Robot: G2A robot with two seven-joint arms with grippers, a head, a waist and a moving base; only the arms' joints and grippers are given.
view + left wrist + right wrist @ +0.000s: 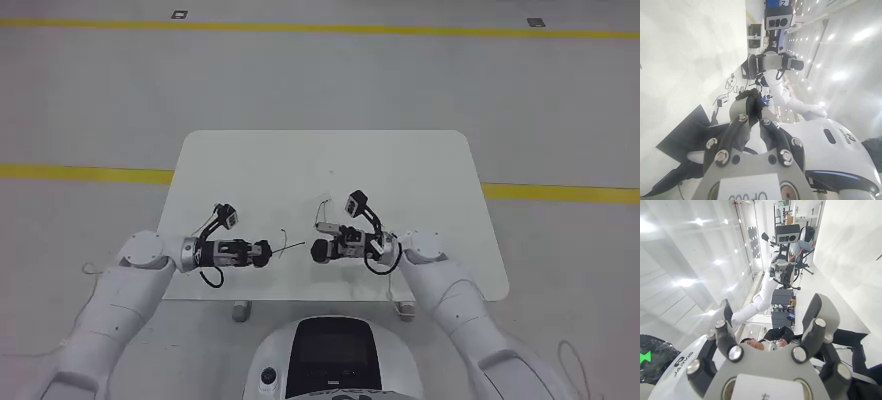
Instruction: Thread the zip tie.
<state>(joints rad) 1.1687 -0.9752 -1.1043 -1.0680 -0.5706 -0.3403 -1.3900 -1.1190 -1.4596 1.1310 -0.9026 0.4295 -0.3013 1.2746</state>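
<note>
My left gripper (264,252) is clamped shut on the zip tie (290,244). Its fingers (738,108) are pressed together, with something black bunched at their tips that I cannot make out. From above, a thin dark strand sticks out past the tip toward my other arm. I judge that I hold the tie near one end so the free length points across the gap and can be aimed.

My right gripper (318,250) faces it, near but apart, with its jaws spread wide and nothing between them. That suits a hand waiting to take the loose end. Both grippers are over the near half of the table (420,160), tip toward tip, which lines the strand up between them.

The tie is too thin for me to tell head from tail, and I see no loop, so I take the threading as not yet done. The next move calls for a fine approach, since so slender a strand may bend or slip.
</note>
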